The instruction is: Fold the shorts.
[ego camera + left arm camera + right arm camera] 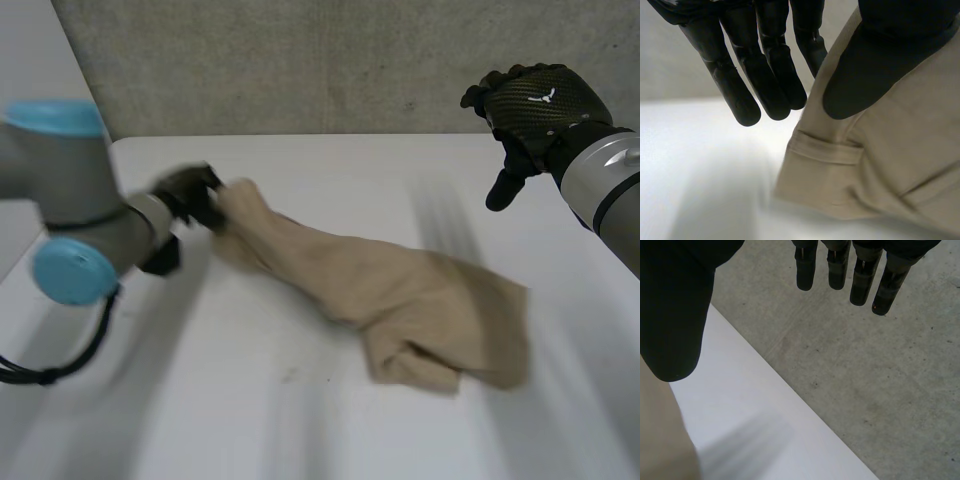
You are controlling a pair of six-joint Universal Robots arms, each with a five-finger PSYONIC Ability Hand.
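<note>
- The left hand [190,193] is pinching one end of the crumpled beige cloth shorts [400,290], holding it up off the white table [250,420].
- The right hand [535,105] is hovering released, well apart.
- Judged step: spreading flat, so the next move is calling for a right-hand grasp.

The shorts [400,300], their left end held up above the surface [330,430], are stretched from the far left toward the near right, with most of the cloth heaped at the right end. The left hand [187,192] is at their far-left end, with the cloth caught between its thumb and fingers [772,90]. The right hand [540,100] hangs above the surface's far right, well apart from the shorts, its fingers loose around nothing. A wall [300,60] stands behind the far edge.
</note>
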